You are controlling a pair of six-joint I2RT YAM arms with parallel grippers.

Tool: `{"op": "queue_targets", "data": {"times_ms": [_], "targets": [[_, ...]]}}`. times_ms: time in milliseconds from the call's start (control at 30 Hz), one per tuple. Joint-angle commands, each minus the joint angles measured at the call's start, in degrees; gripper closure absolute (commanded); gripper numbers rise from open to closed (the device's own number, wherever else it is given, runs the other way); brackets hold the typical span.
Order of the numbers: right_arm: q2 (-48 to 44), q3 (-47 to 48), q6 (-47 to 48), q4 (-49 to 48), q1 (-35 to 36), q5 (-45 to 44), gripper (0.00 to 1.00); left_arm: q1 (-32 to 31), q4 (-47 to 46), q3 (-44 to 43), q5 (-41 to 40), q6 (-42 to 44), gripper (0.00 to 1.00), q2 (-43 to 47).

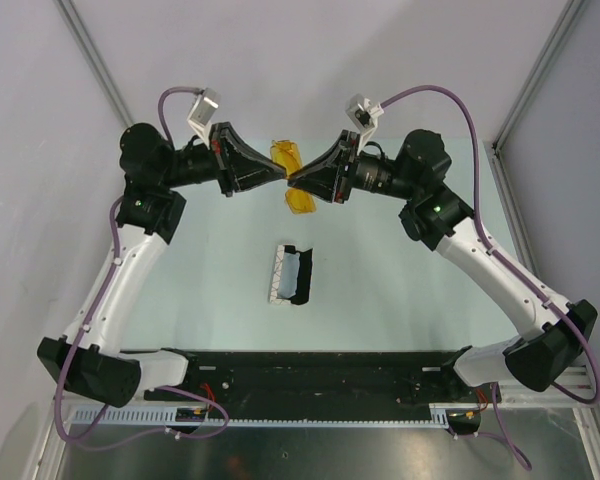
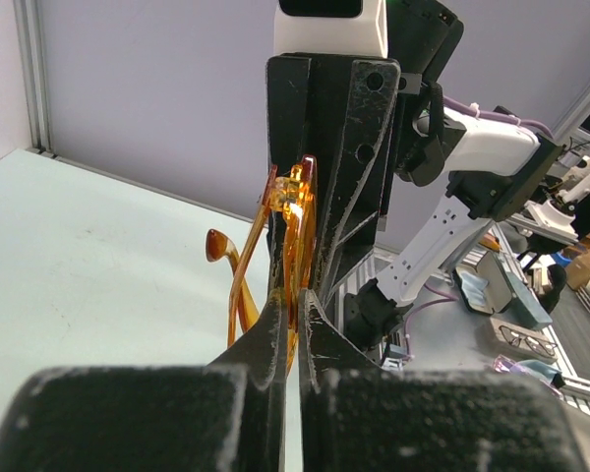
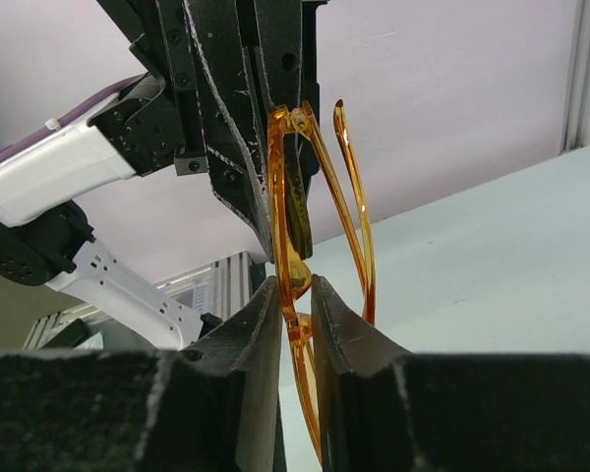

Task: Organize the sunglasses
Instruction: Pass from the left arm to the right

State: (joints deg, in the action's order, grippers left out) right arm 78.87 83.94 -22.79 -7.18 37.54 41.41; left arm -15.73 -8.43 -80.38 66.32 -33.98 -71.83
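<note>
Well, a wide pale green counter (image 1: 400, 300) is seen from above, with grey walls along its far and side edges. Two white and black robot arms are bolted at its near edge. The left arm (image 1: 130, 260) is bent up along the left edge. The right arm (image 1: 490, 260) is bent up along the right edge. Both are turned in toward the middle of the far edge, and their tips are brought together there.

A white case (image 1: 292, 273) is laid open near the middle of the counter, well apart from the tips of both arms. Something blue-grey is seen inside it.

The sunglasses (image 1: 298, 202) are held up in the air near the middle of the far edge. A thin orange frame and amber lenses are seen. One lens is pointed toward the far edge and the other toward the near edge.

The left gripper (image 2: 293, 295) is squeezed narrow on the sunglasses (image 2: 293, 211), and the frame is pinched between its black fingers. The right gripper (image 3: 295, 285) is squeezed narrow on the sunglasses (image 3: 320, 167) from the other side. The two grippers are set tip to tip, near the middle of the frame. The slim side pieces are seen standing away from the lenses.
</note>
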Motion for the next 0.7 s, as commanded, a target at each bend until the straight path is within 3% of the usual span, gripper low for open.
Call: {"op": "queue_targets", "data": {"times_ms": [0,300,533,633,667], "targets": [[0.1,2.6,0.7,0.8,-0.4,0.4,0.78,-0.4,-1.3,-0.4,-0.1,1.1,1.00,-0.1],[-0.2,2.5,0.8,1.6,-0.9,1.0,0.73,-0.4,-1.3,0.0,-0.1,1.2,1.00,-0.2],[-0.1,2.5,0.2,0.9,-1.0,0.3,1.00,-0.3,-1.3,0.4,-0.1,1.3,1.00,-0.1],[0.1,2.4,-0.2,0.7,-1.0,0.1,1.00,-0.3,-1.3,0.7,-0.1,1.5,0.96,-0.1],[0.0,2.4,-0.4,0.6,-0.9,-0.1,1.00,-0.3,-1.3,0.9,-0.1,1.5,0.87,0.1]]}}
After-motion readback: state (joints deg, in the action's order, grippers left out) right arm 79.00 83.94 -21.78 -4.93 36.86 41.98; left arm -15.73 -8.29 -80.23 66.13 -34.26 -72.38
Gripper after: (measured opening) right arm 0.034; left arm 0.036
